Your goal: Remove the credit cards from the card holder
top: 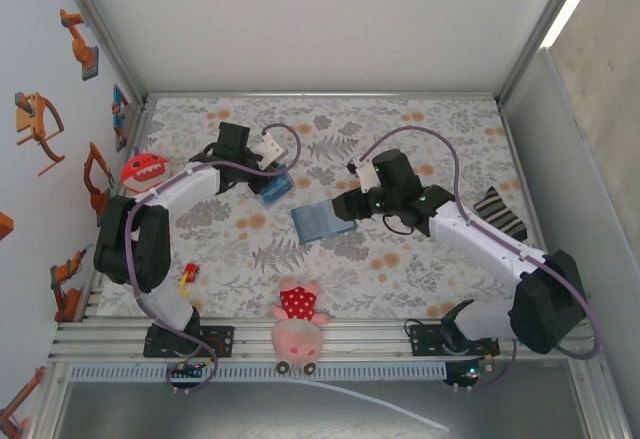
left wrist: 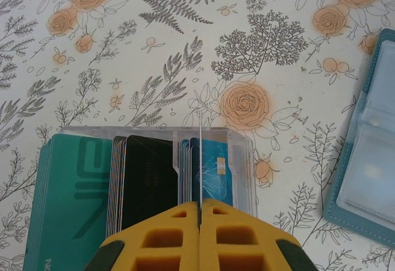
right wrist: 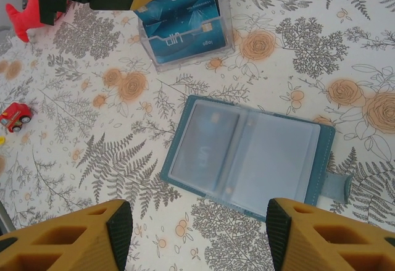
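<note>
Open card holder [right wrist: 247, 157] lying flat, inner side up, near the middle of the floral table [top: 430, 269]. In the right wrist view its long axis runs close to the 9–3 o'clock line, the right end dipping slightly toward 4. The closing tab [right wrist: 336, 187] juts from that right end. The spine crosses the axis, and one card [right wrist: 207, 141] shows through the clear pocket of the left panel.

The right gripper [right wrist: 197, 234] hangs above the holder's near long edge with its fingers part open, neither touching it.

The left gripper [left wrist: 200, 212] has its fingers pressed together above a clear card box [left wrist: 242, 160] packed with teal, black and blue cards. A thin pale line rises from the seam between them. Whether that is a pinched card edge cannot be told.

In the top view the box stands at 11 o'clock from the holder, apart from it. Bare cloth lies open at 6 to 8 o'clock. A pink plush toy [top: 298, 324] sits at 6 o'clock by the table's near edge, and a small red toy car [top: 188, 276] lies at 8 o'clock. Both are well apart from the holder, as is every table edge.
</note>
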